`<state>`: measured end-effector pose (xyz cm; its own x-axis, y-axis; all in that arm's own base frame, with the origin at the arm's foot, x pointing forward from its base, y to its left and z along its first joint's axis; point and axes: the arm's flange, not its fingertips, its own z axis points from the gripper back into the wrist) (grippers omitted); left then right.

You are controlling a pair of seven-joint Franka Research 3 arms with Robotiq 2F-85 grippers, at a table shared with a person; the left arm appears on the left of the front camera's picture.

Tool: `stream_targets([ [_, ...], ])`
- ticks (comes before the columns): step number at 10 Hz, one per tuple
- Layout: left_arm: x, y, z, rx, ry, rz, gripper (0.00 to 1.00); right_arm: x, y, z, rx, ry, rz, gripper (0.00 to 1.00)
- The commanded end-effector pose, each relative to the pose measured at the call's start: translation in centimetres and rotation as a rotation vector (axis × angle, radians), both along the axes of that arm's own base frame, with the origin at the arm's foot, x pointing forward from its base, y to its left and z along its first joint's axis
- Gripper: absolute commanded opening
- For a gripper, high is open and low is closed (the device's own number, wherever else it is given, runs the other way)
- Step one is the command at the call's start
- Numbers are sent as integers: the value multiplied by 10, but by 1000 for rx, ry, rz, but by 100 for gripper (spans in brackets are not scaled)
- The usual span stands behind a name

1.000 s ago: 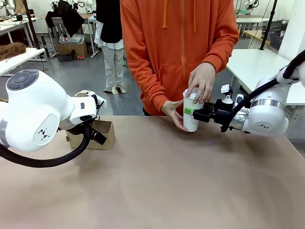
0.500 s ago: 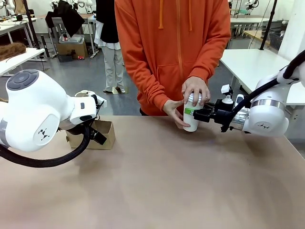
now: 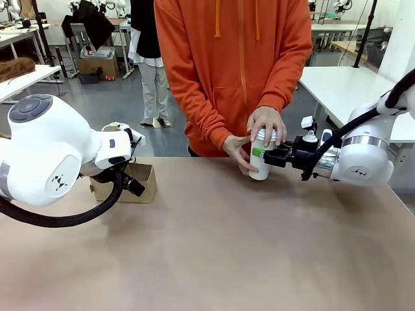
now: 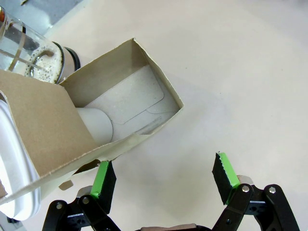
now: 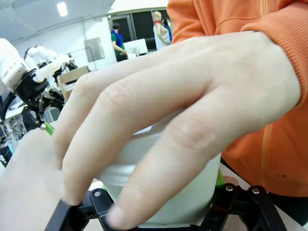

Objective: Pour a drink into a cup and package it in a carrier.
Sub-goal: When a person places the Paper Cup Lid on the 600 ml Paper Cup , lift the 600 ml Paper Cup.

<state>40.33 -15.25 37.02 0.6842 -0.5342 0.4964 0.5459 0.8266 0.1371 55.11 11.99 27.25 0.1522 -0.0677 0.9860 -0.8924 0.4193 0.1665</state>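
The white cup stands at the table's far side, and my right gripper is shut on its middle from the right. A person's hand presses down on its lid, and the other hand steadies its left side. In the right wrist view that hand covers the cup between my right gripper's black fingers. The brown carrier sits at the left, partly behind my left arm. My left gripper stands open just before the carrier, its one green pad at the near wall. The drink is hidden.
A clear glass jug with froth on its wall stands behind the carrier. A pale cylinder lies inside the carrier's open compartment. The tan table is bare across its middle and front. The person in an orange hoodie stands at the far edge.
The person's upper hand has come down flat onto the cup's top, and the person has shifted slightly left. Both grippers stay as they were.
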Motion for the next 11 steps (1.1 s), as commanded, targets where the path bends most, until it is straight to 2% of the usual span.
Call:
stream_targets([
  [1,0,1,0,-3,0,0,100,-1,4,8,7,-13,5,80],
  [8,0,1,0,-3,0,0,100,0,2,1,1,-3,4,80],
  [10,0,1,0,-3,0,0,100,-7,-10,68,20,-29,15,80],
  [11,0,1,0,-3,0,0,100,-11,-16,105,60,-11,35,80],
])
